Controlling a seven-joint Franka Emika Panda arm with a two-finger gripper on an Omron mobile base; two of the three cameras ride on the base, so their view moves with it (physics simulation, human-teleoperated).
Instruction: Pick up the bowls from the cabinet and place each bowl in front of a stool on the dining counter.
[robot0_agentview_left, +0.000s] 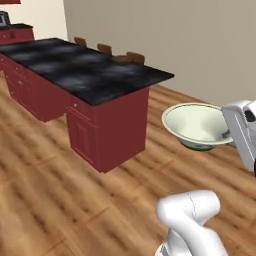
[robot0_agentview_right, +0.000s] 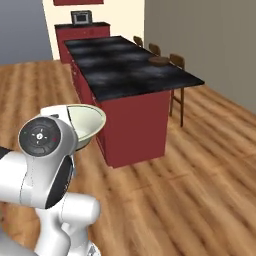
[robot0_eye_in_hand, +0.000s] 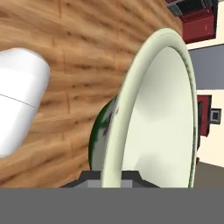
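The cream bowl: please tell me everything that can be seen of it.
The cream bowl looks like glossy ceramic, round, with a plain pale inside and a green pattern outside. It hangs in the air over the wooden floor, short of the dining counter. The tool, shut, pinches its rim.

The room is bright all over, with soft, even light. No lamp or window shows, so I cannot tell where the light comes from. The black counter top (robot0_agentview_left: 85, 70) is shiny and has pale, cloudy patches of glare. The wood floor (robot0_agentview_left: 45, 190) has a soft shine too. Shadows are very faint. The red side of the counter looks darker low down. All 3 pictures look a bit fuzzy and blocky. In the hand view the bowl (robot0_eye_in_hand: 162, 118) is very close and looks stretched.
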